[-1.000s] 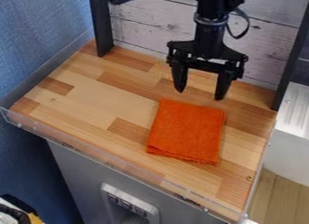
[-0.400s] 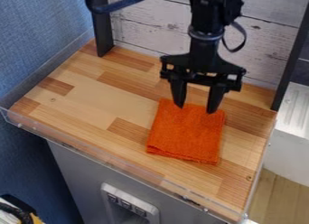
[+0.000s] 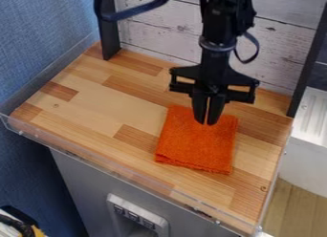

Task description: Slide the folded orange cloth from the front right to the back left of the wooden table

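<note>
On the desk (image 3: pixel 108 102), the orange cloth (image 3: pixel 195 147) is overlapped at twelve o'clock by the clenched hand (image 3: pixel 206 123); whether fabric is pinched cannot be told

From my remote seat I look into what seems a lab or test corner: a butcher-block style work surface (image 3: pixel 96 104) with a clear plastic edging (image 3: pixel 121 170), dark uprights (image 3: pixel 107 33), a whitewashed plank backdrop (image 3: pixel 156 23) and a blue textured partition (image 3: pixel 38 35) alongside.

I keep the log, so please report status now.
Gripper shut at far part of cloth, hold unclear. Cloth folded, flat on table. No obstruction seen.
</note>
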Robot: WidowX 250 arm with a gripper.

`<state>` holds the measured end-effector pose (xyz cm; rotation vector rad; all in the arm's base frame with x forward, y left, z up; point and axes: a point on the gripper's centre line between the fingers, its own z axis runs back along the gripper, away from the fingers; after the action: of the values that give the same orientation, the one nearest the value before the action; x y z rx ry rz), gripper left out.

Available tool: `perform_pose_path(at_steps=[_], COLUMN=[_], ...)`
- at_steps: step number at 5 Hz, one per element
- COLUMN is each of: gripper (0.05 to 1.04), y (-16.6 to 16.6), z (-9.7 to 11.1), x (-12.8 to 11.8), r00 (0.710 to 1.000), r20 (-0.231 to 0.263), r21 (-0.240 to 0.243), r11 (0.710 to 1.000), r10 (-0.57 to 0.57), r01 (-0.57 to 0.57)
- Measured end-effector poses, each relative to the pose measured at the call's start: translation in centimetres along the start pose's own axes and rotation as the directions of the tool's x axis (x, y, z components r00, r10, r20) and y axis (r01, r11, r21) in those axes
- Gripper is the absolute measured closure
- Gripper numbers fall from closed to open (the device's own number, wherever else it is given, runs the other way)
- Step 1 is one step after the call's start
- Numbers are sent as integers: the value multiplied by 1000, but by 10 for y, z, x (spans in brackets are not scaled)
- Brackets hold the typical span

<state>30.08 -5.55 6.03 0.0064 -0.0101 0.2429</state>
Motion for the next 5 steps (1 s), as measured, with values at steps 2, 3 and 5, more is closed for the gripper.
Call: perform_pose_path(at_steps=[2, 3, 5], gripper=[1024, 1024, 1025], y=[-4, -5, -7], z=[-23, -34, -46], x=[2, 4, 7], r00=[1000, 1000, 1000], r20=[-24, -23, -20], r21=[4, 0, -19], r11=[1000, 1000, 1000], r10=[-4, -19, -21], r01=[4, 19, 20])
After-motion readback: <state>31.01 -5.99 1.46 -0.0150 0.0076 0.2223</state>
